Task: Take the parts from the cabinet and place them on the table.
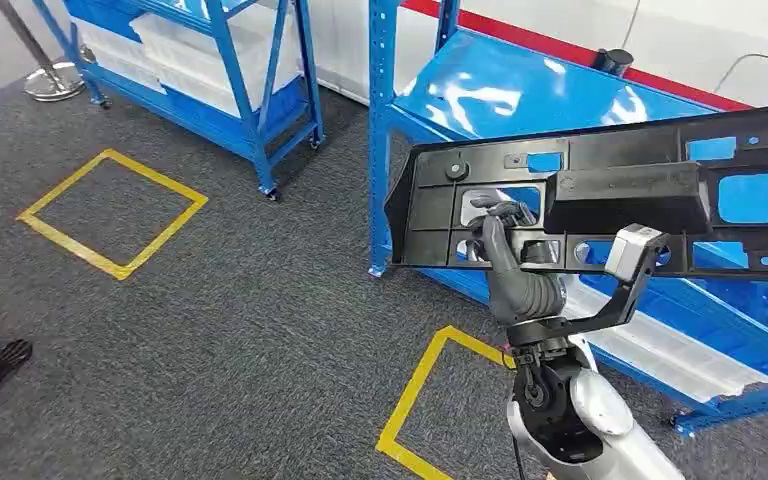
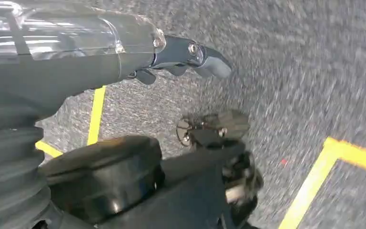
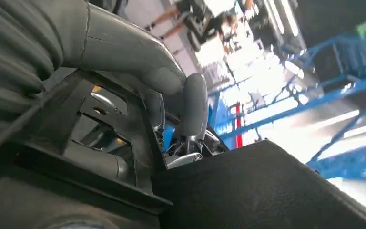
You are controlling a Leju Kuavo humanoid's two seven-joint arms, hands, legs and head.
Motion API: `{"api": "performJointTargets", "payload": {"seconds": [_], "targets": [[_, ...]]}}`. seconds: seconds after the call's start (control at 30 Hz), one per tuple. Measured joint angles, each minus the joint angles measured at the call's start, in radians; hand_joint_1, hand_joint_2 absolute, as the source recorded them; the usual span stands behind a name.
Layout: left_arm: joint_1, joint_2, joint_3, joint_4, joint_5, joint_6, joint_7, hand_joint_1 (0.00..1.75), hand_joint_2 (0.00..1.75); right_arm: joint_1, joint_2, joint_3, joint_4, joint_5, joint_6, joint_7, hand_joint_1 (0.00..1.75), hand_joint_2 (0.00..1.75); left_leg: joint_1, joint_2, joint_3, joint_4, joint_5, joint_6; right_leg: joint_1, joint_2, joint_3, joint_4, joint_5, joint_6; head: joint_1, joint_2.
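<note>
Head view: right hand (image 1: 505,240) raised in front of the blue metal shelving rack (image 1: 520,95), its dark fingers closed through an opening in a long, flat black moulded plastic panel (image 1: 600,205) pierced with cut-outs; the panel is held lengthwise in the air, just beside the rack's near upright and above the grey carpet (image 1: 240,300). A yellow tape square (image 1: 430,400) lies on the carpet below the hand. Left wrist view: left hand (image 2: 186,59) hangs over the carpet, blurred, with nothing seen in it and its fingers extended. Right wrist view: the right hand's thick grey thumb and fingers (image 3: 193,102) clamp an edge of the black panel, with the rack's blue beams beyond.
</note>
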Motion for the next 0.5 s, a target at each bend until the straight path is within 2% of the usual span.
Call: {"api": "performJointTargets", "payload": {"seconds": [0.03,0.07,0.13,0.17,0.2,0.23,0.27,0.3,0.33,0.37,0.4,0.43,0.47,0.5], "targets": [[-0.001,0.000,0.000,0.000,0.013,0.002,-0.008,0.00,1.75,0.002,-0.001,-0.005,-0.001,-0.008,0.005,-0.010,1.75,1.75,-0.005,-0.015,-0.007,0.005,0.004,-0.006,-0.004,0.022,0.007,-0.019,-0.007,-0.006,-0.011,0.000],[0.001,0.002,0.000,0.000,0.023,0.002,-0.015,0.00,1.75,0.004,-0.001,-0.008,-0.002,-0.018,0.015,-0.022,1.75,1.75,0.002,-0.025,-0.015,0.004,0.008,-0.012,-0.001,0.013,0.013,-0.033,-0.012,-0.002,-0.011,0.000],[0.011,0.011,0.000,0.000,0.039,0.001,-0.016,0.00,1.75,0.016,0.001,-0.014,0.002,-0.043,0.043,-0.053,1.75,1.75,0.010,-0.045,-0.021,-0.003,0.018,-0.026,0.005,-0.007,0.011,-0.033,-0.010,-0.005,-0.006,0.000],[0.015,0.019,0.000,0.001,0.046,0.002,-0.014,0.00,1.75,0.019,0.003,-0.014,0.003,-0.051,0.058,-0.067,1.75,1.75,0.006,-0.053,-0.025,-0.003,0.016,-0.031,-0.003,-0.021,0.016,-0.047,0.000,-0.009,-0.006,0.000],[0.020,0.026,0.000,0.001,0.054,0.001,-0.011,0.00,1.75,0.021,0.006,-0.013,0.007,-0.053,0.065,-0.071,1.75,1.75,-0.001,0.042,-0.030,0.016,-0.001,-0.029,-0.003,-0.035,0.021,-0.057,0.007,-0.009,-0.009,0.000],[0.020,0.037,0.000,0.001,0.061,0.001,-0.008,0.00,1.75,0.028,0.010,-0.014,0.008,-0.046,0.066,-0.073,1.75,1.75,0.000,0.107,-0.053,0.059,-0.036,-0.036,-0.001,-0.047,0.023,-0.062,0.009,-0.015,-0.023,0.000],[0.017,0.042,0.000,0.001,0.072,0.001,-0.008,0.00,1.75,0.031,0.013,-0.012,0.010,-0.033,0.063,-0.072,1.75,1.75,0.007,0.120,-0.088,0.133,-0.077,-0.044,0.000,-0.064,0.022,-0.061,0.010,-0.015,-0.025,0.000],[0.016,0.047,0.001,0.001,0.084,-0.002,-0.008,0.00,1.75,0.033,0.013,-0.011,0.011,-0.020,0.056,-0.069,1.75,1.75,0.013,0.117,-0.124,0.211,-0.111,-0.051,-0.001,-0.079,0.021,-0.060,0.009,-0.015,-0.026,0.000],[0.016,0.050,0.002,0.001,0.091,-0.008,-0.008,0.00,1.75,0.031,0.015,-0.008,0.014,-0.003,0.043,-0.061,1.75,1.75,0.017,0.114,-0.152,0.271,-0.130,-0.057,-0.001,-0.095,0.021,-0.060,0.009,-0.014,-0.028,0.000],[0.018,0.053,0.002,0.001,0.093,-0.015,-0.005,0.00,1.75,0.028,0.019,-0.004,0.015,0.010,0.032,-0.057,1.75,1.75,0.021,0.111,-0.162,0.296,-0.129,-0.062,-0.002,-0.112,0.020,-0.059,0.008,-0.013,-0.033,0.000],[0.020,0.055,0.002,0.002,0.091,-0.020,-0.005,0.00,1.75,0.025,0.023,-0.002,0.015,0.017,0.024,-0.053,1.75,1.75,0.024,0.110,-0.147,0.271,-0.107,-0.065,-0.002,-0.126,0.020,-0.058,0.006,-0.010,-0.036,0.000],[0.020,0.057,0.002,0.002,0.078,-0.028,-0.004,0.00,1.75,0.021,0.028,0.001,0.015,0.019,0.018,-0.051,1.75,1.75,0.024,0.113,-0.108,0.205,-0.072,-0.067,-0.002,-0.140,0.021,-0.056,0.004,-0.006,-0.040,0.000],[0.020,0.056,0.002,0.002,0.065,-0.036,-0.004,0.00,1.75,0.014,0.033,0.003,0.015,0.018,0.016,-0.051,1.75,1.75,0.023,0.140,-0.047,0.099,-0.027,-0.066,-0.002,-0.154,0.022,-0.052,-0.001,-0.001,-0.044,0.000],[0.020,0.054,0.002,0.002,0.057,-0.037,-0.004,0.00,1.75,0.007,0.035,0.005,0.015,0.017,0.016,-0.048,1.75,1.75,0.021,0.187,-0.003,0.029,-0.008,-0.064,-0.001,-0.163,0.024,-0.049,-0.004,0.004,-0.045,0.000]]}}
